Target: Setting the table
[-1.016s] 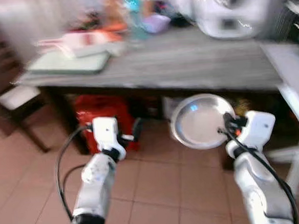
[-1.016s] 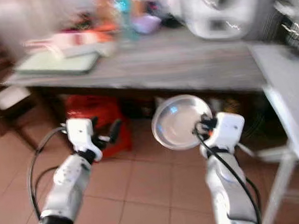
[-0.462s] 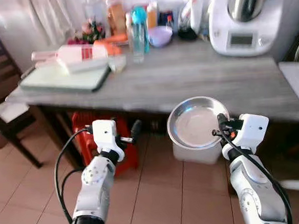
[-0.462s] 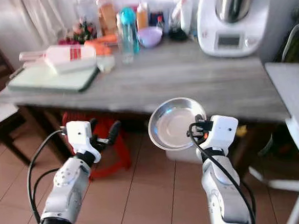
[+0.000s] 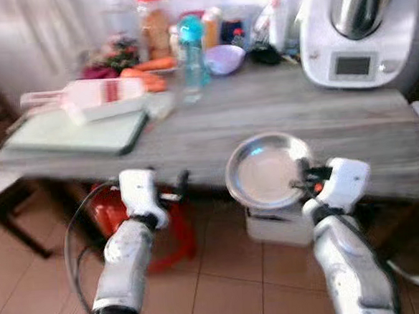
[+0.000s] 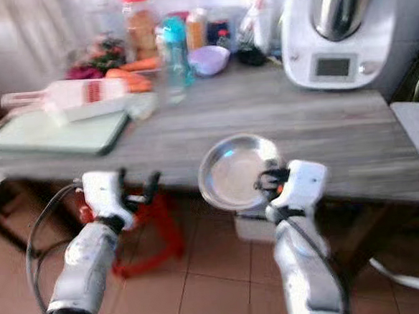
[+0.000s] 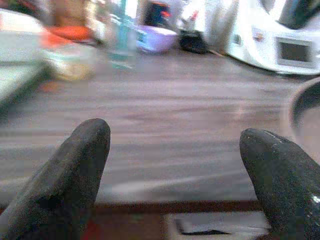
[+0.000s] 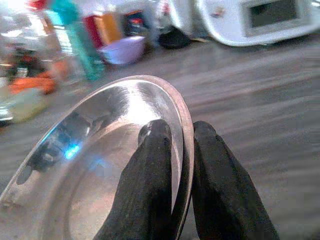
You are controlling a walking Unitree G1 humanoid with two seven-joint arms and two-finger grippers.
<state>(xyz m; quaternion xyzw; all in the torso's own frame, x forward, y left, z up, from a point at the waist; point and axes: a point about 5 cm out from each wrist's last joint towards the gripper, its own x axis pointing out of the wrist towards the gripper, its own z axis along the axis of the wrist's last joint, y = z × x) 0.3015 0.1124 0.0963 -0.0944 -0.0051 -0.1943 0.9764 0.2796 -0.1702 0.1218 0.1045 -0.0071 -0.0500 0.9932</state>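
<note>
A shiny steel plate [image 5: 268, 171] is held tilted at the front edge of the grey wooden table [image 5: 279, 120], and my right gripper [image 5: 302, 177] is shut on its rim. In the right wrist view the two black fingers [image 8: 150, 170] pinch the plate's rim [image 8: 120, 130] between them. My left gripper [image 5: 184, 182] is raised just above the table's front edge, open and holding nothing. Its fingers [image 7: 75, 165] stand wide apart in the left wrist view, facing the tabletop.
On the table stand a white kitchen machine [image 5: 362, 31] at the right, a teal bottle [image 5: 191, 47], a purple bowl [image 5: 225, 57], carrots [image 5: 153, 64], a green board [image 5: 74, 130] with a pink slicer [image 5: 90, 97]. Red stool [image 5: 112, 210] and a white box [image 5: 279, 224] sit under it.
The camera has come closer to the table and the view is blurred. The plate and both grippers now stand nearer the table's front edge; the grip is unchanged.
</note>
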